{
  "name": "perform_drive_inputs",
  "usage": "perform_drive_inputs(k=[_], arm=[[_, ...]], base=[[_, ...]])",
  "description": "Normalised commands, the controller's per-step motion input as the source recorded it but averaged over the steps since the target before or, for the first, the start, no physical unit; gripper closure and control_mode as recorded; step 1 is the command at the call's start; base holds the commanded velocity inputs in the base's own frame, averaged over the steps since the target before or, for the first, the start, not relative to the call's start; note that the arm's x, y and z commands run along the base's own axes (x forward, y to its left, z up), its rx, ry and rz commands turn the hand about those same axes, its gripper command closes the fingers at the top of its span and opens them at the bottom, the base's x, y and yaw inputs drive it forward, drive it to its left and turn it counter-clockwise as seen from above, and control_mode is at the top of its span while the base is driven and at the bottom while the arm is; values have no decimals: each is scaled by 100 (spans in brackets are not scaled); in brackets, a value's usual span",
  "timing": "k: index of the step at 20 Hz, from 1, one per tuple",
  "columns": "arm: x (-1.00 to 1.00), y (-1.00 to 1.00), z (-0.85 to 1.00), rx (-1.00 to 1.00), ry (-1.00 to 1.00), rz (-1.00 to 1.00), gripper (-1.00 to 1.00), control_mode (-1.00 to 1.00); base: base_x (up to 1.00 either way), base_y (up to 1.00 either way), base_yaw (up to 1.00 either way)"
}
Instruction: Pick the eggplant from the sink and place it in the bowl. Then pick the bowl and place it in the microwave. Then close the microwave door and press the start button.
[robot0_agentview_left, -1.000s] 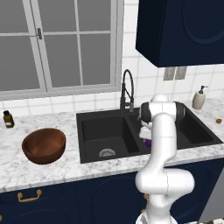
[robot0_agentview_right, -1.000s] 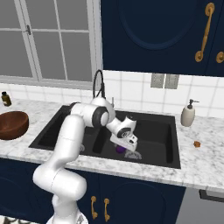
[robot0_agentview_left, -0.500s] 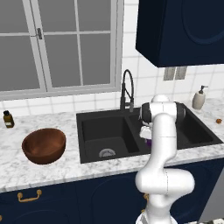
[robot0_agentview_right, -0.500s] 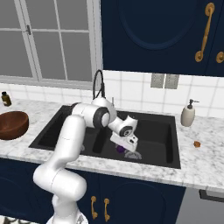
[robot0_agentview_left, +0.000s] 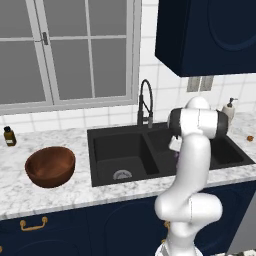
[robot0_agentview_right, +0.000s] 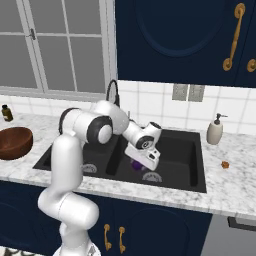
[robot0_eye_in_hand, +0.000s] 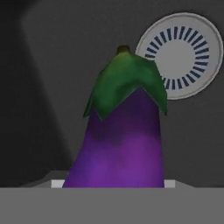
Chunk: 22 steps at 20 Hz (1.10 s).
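step 1 in hand: the gripper (robot0_agentview_right: 141, 163) looks clenched on the eggplant (robot0_eye_in_hand: 120, 140) low in the sink's (robot0_agentview_right: 185, 182) right basin; next, lift and carry it to the bowl (robot0_agentview_left: 50, 166).

The lower part of the eggplant (robot0_eye_in_hand: 120, 144) is being cut off at the bottom of the hand view, so the grip on it cannot be made out there. In the right base view, most of the eggplant (robot0_agentview_right: 136, 163) is being covered by the gripper (robot0_agentview_right: 146, 159), with a purple sliver showing. In the left base view, the right basin of the sink (robot0_agentview_left: 227, 150) is being partly hidden behind the arm. The bowl (robot0_agentview_right: 14, 142) is being cut off by the left edge of the right base view.
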Motion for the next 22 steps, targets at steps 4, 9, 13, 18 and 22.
perform_drive_inputs(k=[4, 9, 13, 18, 22], arm=[[-83, 0, 100, 0, 0, -5, 100, -100], [-71, 15, 100, 0, 0, -1, 100, -100], [-57, 54, 100, 0, -4, 0, 100, -100], [-34, 88, 95, 0, -11, 2, 100, -100], [-35, 97, 58, -3, -13, 9, 100, -100]], base=[[0, 0, 0], [0, 0, 0], [0, 0, 0], [0, 0, 0], [0, 0, 0]])
